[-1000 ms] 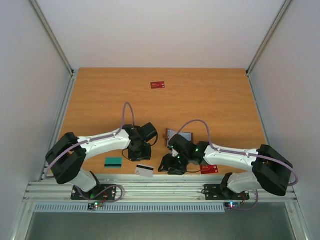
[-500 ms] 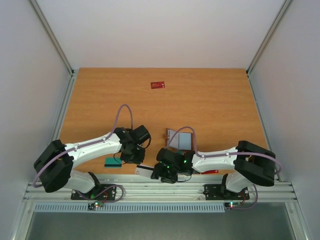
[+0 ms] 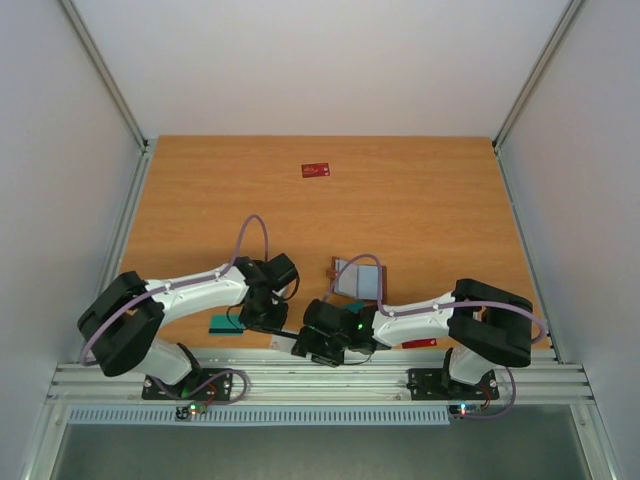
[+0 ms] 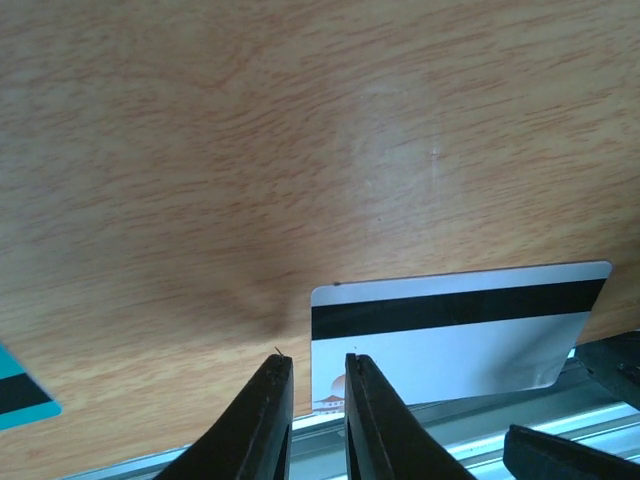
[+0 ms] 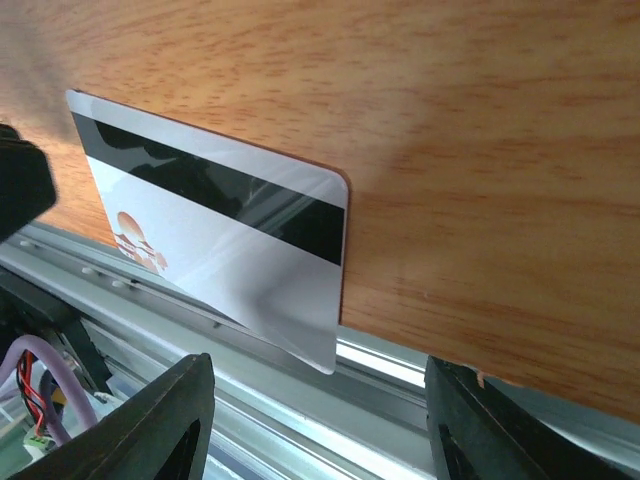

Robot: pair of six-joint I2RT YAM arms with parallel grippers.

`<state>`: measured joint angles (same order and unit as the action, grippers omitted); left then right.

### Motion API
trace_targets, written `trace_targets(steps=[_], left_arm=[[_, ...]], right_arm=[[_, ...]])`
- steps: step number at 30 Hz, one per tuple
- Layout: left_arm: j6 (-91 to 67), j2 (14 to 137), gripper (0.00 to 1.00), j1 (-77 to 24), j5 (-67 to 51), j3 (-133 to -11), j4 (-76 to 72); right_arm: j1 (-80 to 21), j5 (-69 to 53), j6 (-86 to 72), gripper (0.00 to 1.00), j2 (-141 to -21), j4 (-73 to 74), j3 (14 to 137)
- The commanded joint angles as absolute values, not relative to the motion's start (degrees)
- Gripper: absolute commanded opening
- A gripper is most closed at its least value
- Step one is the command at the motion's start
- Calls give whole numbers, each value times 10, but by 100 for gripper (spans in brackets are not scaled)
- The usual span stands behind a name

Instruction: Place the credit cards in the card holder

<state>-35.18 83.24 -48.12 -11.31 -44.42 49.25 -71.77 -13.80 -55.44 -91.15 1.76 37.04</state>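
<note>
A white card with a black stripe [image 4: 460,325] lies at the table's near edge, its lower part hanging over the edge [image 5: 215,240]. My left gripper [image 4: 312,375] hangs over the card's left edge, its jaws nearly together with nothing between them. My right gripper [image 5: 330,420] is wide open below the table edge, by the card's overhanging corner. In the top view both grippers [image 3: 262,318] [image 3: 310,345] crowd that card [image 3: 283,343]. The brown card holder [image 3: 358,278] lies open. A teal card [image 3: 225,324] and two red cards [image 3: 316,170] [image 3: 420,343] lie on the table.
The aluminium rail [image 5: 300,400] runs just below the wooden table's [image 3: 440,210] near edge. The teal card's corner [image 4: 20,390] shows left of my left fingers. The right gripper's dark fingers [image 4: 610,360] show at the lower right of the left wrist view.
Both grippers moved down toward the near edge. The right gripper slid left from beside the card holder to the white card, and the left gripper came onto the card's left end.
</note>
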Motion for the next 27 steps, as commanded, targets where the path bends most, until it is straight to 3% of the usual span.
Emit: trace_targets(steps=[1, 14, 27], left_arm=[[-337, 857, 17, -479, -134, -439, 466], [-344, 903, 14, -474, -139, -425, 448], [-351, 915, 13, -473, -154, -420, 439]], right_arm=[[-724, -112, -564, 60, -918, 2, 380], [-723, -107, -569, 52, -940, -84, 354], [-709, -115, -539, 31, -923, -124, 353]])
